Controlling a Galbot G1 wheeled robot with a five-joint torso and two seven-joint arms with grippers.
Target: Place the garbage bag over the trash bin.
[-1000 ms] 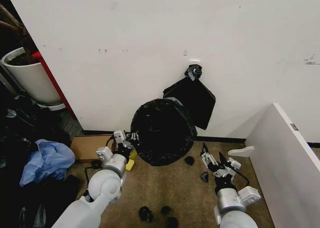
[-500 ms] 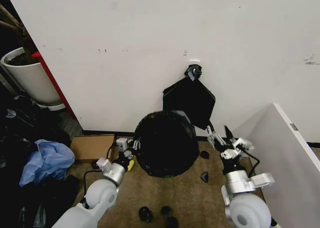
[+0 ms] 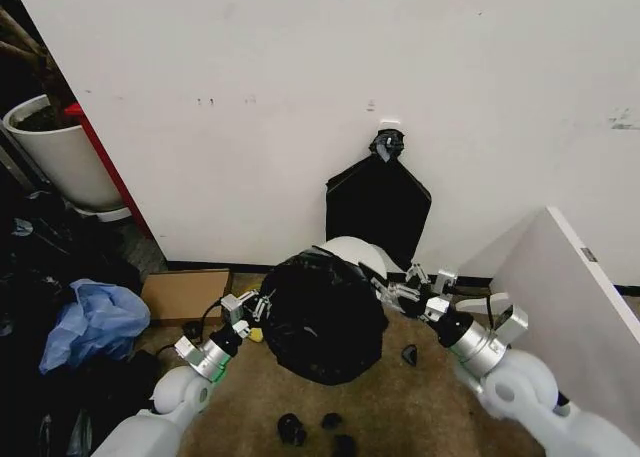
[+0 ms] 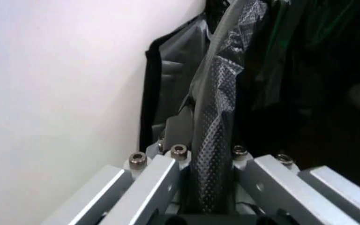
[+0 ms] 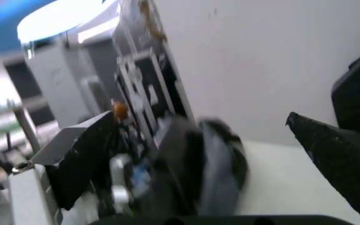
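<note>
The right gripper (image 3: 400, 289) has swung in to the trash bin (image 3: 352, 251), fingers spread. The left gripper (image 3: 256, 307) pinches the garbage bag (image 3: 318, 302), draped over the tilted bin by the wall.

The bag (image 3: 320, 315) covers nearly all of the bin (image 3: 352, 251); a strip of white rim shows at its upper right, and the bin's base is hidden. The left gripper (image 3: 252, 308) touches the bag's left edge, its fingertips too small in the head view to read; in the left wrist view a fold of bag (image 4: 214, 122) runs between the fingers (image 4: 152, 185), whose tips are covered by plastic. The right gripper (image 3: 398, 287) sits at the rim, and it is open and holds nothing. The right wrist view is blurred. The plant pot (image 3: 55, 155) is cut by the left edge.
</note>
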